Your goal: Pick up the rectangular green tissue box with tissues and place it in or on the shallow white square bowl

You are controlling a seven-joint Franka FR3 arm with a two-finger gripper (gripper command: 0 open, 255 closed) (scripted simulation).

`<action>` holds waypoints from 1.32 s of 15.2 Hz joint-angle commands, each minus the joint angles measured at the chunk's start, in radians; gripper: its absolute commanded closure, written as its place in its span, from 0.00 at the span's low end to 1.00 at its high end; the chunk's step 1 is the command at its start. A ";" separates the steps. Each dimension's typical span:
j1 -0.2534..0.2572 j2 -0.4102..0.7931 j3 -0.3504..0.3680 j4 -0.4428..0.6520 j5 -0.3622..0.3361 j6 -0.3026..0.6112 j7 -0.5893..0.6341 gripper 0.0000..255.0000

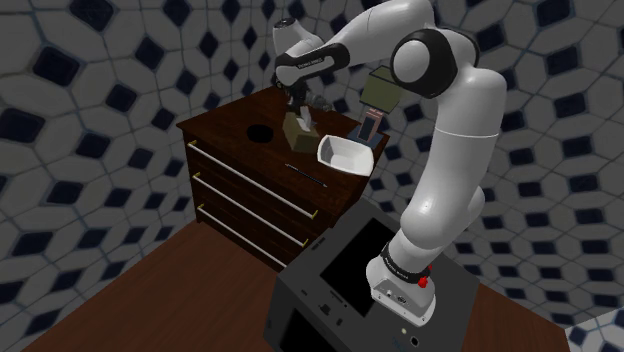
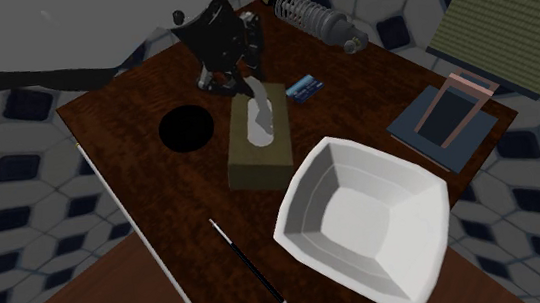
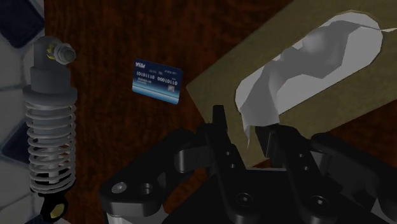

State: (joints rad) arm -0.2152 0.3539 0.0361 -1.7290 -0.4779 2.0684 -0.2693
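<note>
Approaching the grasp, your gripper [image 3: 247,130] hangs over the tissue box [image 2: 249,167], fingers apart, clasping nothing. The box lies on the dresser [image 2: 161,185], just left of the white bowl [image 2: 306,187] in the second exterior view. Next, lower and close squarely.

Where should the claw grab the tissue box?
Across its two long sides, coming straight down: the tissue box lies flat on the dresser, its narrow width fits the claw, and the soft tissue sticking up in the middle would probably slip.
</note>
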 commanded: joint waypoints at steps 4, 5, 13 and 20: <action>0.000 -0.024 0.003 0.031 0.012 -0.054 -0.025 1.00; 0.000 -0.028 0.003 0.038 0.015 -0.065 -0.030 1.00; 0.002 -0.055 0.008 0.105 0.032 -0.152 -0.069 1.00; 0.005 -0.068 0.010 0.172 0.042 -0.225 -0.099 1.00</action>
State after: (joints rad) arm -0.2108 0.2870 0.0460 -1.5641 -0.4364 1.8508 -0.3660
